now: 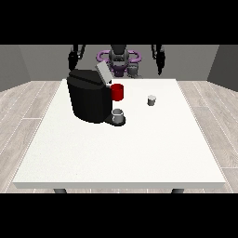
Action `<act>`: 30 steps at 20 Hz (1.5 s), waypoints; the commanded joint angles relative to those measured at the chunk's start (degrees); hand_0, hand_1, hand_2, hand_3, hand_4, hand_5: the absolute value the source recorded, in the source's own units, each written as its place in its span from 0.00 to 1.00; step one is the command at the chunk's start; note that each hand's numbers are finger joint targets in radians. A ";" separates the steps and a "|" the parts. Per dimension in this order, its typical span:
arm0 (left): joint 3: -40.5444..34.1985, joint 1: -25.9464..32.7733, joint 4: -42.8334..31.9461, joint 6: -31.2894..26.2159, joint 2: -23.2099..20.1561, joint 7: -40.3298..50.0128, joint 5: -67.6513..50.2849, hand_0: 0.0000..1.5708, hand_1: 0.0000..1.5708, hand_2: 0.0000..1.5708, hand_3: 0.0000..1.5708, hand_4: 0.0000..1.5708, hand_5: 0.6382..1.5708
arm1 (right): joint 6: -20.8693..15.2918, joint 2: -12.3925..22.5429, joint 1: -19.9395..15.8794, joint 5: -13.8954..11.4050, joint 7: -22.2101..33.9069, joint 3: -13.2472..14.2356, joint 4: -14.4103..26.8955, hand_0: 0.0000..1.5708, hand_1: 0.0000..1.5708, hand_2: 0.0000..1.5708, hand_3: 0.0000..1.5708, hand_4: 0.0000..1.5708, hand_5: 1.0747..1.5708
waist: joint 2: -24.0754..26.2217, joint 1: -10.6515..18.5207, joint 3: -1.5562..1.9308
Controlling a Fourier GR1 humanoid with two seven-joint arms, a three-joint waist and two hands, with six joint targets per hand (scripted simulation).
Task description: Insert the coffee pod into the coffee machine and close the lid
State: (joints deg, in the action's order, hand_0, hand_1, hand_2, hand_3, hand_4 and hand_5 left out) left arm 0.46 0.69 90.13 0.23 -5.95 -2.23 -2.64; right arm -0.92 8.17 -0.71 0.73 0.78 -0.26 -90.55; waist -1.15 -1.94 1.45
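At the view's left, a hand (73, 59) hangs beside the robot's body behind the tabletop (121, 153), above the far edge and holding nothing; whether its fingers are straight or curled cannot be told from here. Below and in front of it stands the black coffee machine (89, 100) on the left half of the tabletop, its grey lid (103, 73) tilted up and open at the top. The machine's red pod holder is fixed to its right side (its contents cannot be seen), and a small grey cup (118, 115) stands on the machine's low base at the front right, what is inside also hidden. Further right, well apart from the machine, the coffee pod (151, 100) stands upright alone on the white tabletop, a small grey piece. Nothing lies between the pod and the machine. At the view's right, the other hand (159, 59) hangs behind the far edge, holding nothing, its fingers impossible to make out
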 commanded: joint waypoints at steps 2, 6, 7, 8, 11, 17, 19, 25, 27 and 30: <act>1.73 -2.05 1.59 -1.98 -1.65 2.12 1.78 0.00 0.00 0.00 0.00 0.32 1.00 | 0.45 -2.24 1.19 0.88 -2.81 -0.08 2.47 0.00 0.00 0.00 0.00 0.21 1.00 | 1.63 0.69 -1.44; -0.47 -7.49 -2.13 -7.46 -4.22 -0.73 -1.10 0.00 0.00 0.00 0.00 0.32 1.00 | 2.59 -2.65 -0.76 3.20 -6.11 1.11 4.26 0.00 0.00 0.00 0.00 0.21 1.00 | -1.82 -0.96 -1.45; 0.88 -6.11 -3.18 -5.24 -6.07 1.22 3.91 0.00 0.00 0.00 0.00 0.32 1.00 | 0.38 -4.97 -1.73 4.60 -8.41 2.22 1.79 0.00 0.00 0.00 0.00 0.21 1.00 | -1.80 -2.80 -1.41; -1.87 -6.44 -4.21 -6.97 -9.72 1.81 3.35 0.00 0.00 0.00 0.00 0.29 1.00 | 0.97 -5.31 -0.66 5.52 -7.47 1.99 1.21 0.00 0.00 0.00 0.00 0.21 1.00 | -1.38 -2.87 -1.43; -0.94 -7.24 -7.09 -6.87 -12.80 2.83 8.31 0.00 0.00 0.00 0.00 0.00 1.00 | 0.76 -6.98 0.08 3.67 -8.73 -0.97 0.66 0.00 0.00 0.00 0.00 0.22 1.00 | -1.96 -3.54 -1.44; -0.35 -13.21 -18.70 -2.17 -13.43 -4.93 16.97 0.00 0.00 0.00 0.00 0.00 1.00 | 0.12 -6.35 -4.94 1.27 -6.75 -2.68 -2.28 0.00 0.00 0.00 0.00 0.22 1.00 | -9.07 -7.62 -1.49; -3.30 -16.67 -22.29 -3.25 -17.38 -4.92 16.94 0.00 0.00 0.00 0.00 0.00 1.00 | 0.79 -6.66 -4.95 1.39 -9.55 -2.80 -1.72 0.00 0.00 0.00 0.00 0.19 1.00 | -12.19 -8.90 -1.48; -4.16 -23.31 -31.66 -2.44 -20.23 -6.53 21.28 0.00 0.00 0.00 0.00 0.00 1.00 | 1.31 -6.87 -6.31 0.55 -13.38 -2.98 -0.46 0.00 0.00 0.00 0.00 0.26 1.00 | -15.88 -9.93 -1.48; -3.44 -22.69 -34.11 -3.93 -20.81 -8.11 21.93 0.00 0.00 0.00 0.00 0.00 1.00 | 1.34 -5.51 -5.83 1.16 -13.08 -0.95 -0.25 0.00 0.00 0.00 0.00 0.26 1.00 | -16.64 -10.25 -1.48; -3.92 -25.84 -38.84 -5.03 -23.33 -6.44 23.88 0.00 0.00 0.00 0.00 0.00 1.00 | 0.65 -5.52 -8.77 2.07 -7.83 -0.38 -1.02 0.00 0.00 0.00 0.00 0.31 1.00 | -16.91 -10.02 -1.49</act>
State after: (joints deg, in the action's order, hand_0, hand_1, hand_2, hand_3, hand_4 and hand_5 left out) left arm -3.27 -22.74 56.81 -4.07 -27.32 -8.36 19.03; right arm -0.45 2.02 -7.92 1.99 -9.28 -1.61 -91.33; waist -16.55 -11.54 -0.02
